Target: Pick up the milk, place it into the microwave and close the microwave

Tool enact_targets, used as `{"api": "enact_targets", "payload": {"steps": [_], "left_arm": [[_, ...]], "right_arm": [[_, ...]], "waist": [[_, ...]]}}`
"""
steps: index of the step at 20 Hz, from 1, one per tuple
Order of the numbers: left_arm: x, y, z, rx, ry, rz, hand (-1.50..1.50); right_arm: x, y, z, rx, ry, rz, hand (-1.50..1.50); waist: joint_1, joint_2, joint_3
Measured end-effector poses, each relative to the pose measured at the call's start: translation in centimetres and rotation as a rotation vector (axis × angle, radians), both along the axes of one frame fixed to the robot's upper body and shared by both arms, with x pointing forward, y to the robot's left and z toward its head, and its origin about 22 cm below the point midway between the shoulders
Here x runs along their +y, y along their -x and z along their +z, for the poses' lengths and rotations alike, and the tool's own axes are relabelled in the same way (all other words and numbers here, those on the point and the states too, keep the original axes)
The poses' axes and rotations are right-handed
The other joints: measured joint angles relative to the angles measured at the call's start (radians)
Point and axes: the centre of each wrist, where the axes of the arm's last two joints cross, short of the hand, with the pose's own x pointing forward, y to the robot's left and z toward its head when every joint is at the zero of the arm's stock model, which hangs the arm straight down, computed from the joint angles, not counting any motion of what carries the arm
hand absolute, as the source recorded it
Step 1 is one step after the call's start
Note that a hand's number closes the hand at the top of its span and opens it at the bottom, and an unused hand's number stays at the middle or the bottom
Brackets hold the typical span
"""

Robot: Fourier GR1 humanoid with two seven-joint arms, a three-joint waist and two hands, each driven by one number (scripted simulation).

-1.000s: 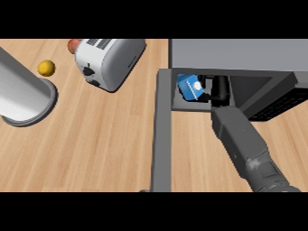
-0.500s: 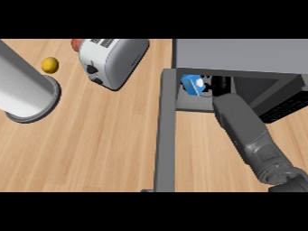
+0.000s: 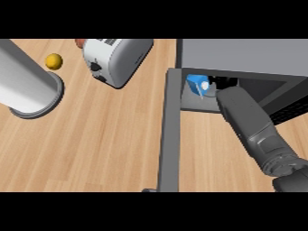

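Inside microwave [image 3: 249,54], milk [image 3: 198,84], beside fingers [image 3: 224,83]

Right hand [image 3: 224,84] mostly hidden inside microwave [image 3: 249,56]; grip on milk [image 3: 198,84] unclear.

I saw the wooden counter [image 3: 96,140] carrying a white cylinder [image 3: 16,81], a small yellow fruit [image 3: 54,61], a toaster [image 3: 116,58] and the microwave [image 3: 249,56].
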Motion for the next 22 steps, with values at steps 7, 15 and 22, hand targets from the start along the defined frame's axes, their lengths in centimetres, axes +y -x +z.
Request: {"api": "enact_targets", "payload": {"steps": [7, 15, 22], "left_arm": [[-0.2, -0.7, 0.0, -0.002, -0.002, -0.014, -1.5], [-0.7, -1.6, -0.4, 0.002, 0.006, -0.026, -1.5], [-1.2, -2.6, -0.8, 0.014, 0.009, -0.041, -1.5]], "right_arm": [[-2.8, 0.1, -0.3, 0.017, -0.006, -0.106, 1.5], [-5.8, 0.7, -1.0, 0.058, 0.004, -0.183, 1.5], [-6.4, 1.0, -1.4, 0.085, 0.079, -0.187, -1.5]], "waist": [[0.013, 0.01, 0.002], [0.025, 0.021, 0.003], [0.041, 0.026, 0.004]]}}
